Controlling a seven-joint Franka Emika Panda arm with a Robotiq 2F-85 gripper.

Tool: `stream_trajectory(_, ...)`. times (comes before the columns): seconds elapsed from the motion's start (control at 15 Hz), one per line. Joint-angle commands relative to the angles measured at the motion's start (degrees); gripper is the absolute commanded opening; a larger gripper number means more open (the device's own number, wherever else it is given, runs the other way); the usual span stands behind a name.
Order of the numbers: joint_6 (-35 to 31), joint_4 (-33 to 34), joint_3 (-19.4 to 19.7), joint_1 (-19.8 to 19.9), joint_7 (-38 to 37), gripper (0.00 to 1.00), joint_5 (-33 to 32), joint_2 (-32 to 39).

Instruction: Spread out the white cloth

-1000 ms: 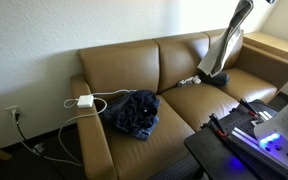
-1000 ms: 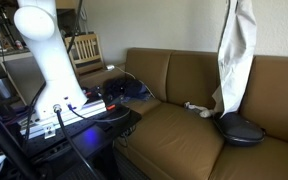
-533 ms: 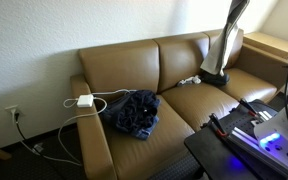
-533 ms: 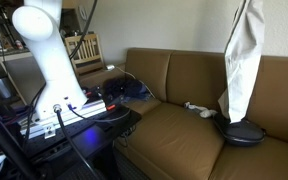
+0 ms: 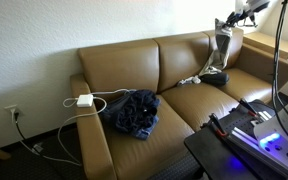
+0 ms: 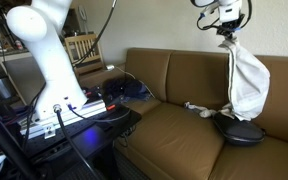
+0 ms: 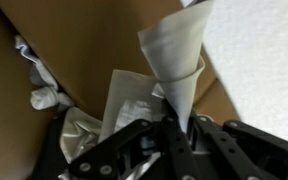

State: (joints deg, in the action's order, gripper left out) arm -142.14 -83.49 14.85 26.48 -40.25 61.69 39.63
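While the gripper [image 6: 227,30] hung high above the brown sofa [image 6: 169,125], its jaws were pinched tight on the top of the white cloth [image 6: 247,85]. The cloth dangled down all bunched up, with its bottom just over a dark round thing [image 6: 239,131] on the seat. A blue pile of clothes [image 5: 134,112] lay at the sofa's other end.

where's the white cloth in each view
Exterior view: cloth hangs top right, above the sofa's end seat.
Exterior view: cloth hangs at right, over the sofa.
Wrist view: cloth fills the centre, reaching top right.
Shared landmark: the sofa.
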Motion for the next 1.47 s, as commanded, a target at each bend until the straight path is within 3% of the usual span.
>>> stream_trajectory(0.0, 2.1, -12.1, -2.8, -3.7, 4.7, 0.03, -0.5, -4.2)
stream_trajectory(0.33, 4.2, -24.8, -5.5, -10.5, 9.9, 0.03, -0.4, -5.3)
stream_trajectory(0.73, 6.0, -32.9, -10.6, -20.6, 9.9, 0.03, -0.7, -0.9)
stream_trajectory(1.0, 6.7, -34.8, -13.1, -28.8, 6.5, 0.03, -3.2, 4.4)
stream_trajectory(1.07, 7.1, -34.8, -12.5, -30.9, 3.9, 0.13, -5.3, 5.9)
stream_trajectory(1.13, 8.1, -34.5, -11.8, -32.5, 1.2, 0.38, -7.8, 7.2)
stream_trajectory(1.27, 10.6, -33.8, -10.5, -34.8, -4.5, 0.42, -13.7, 9.7)
stream_trajectory(1.4, 12.1, -33.6, -10.0, -35.3, -7.3, 0.56, -18.2, 10.6)
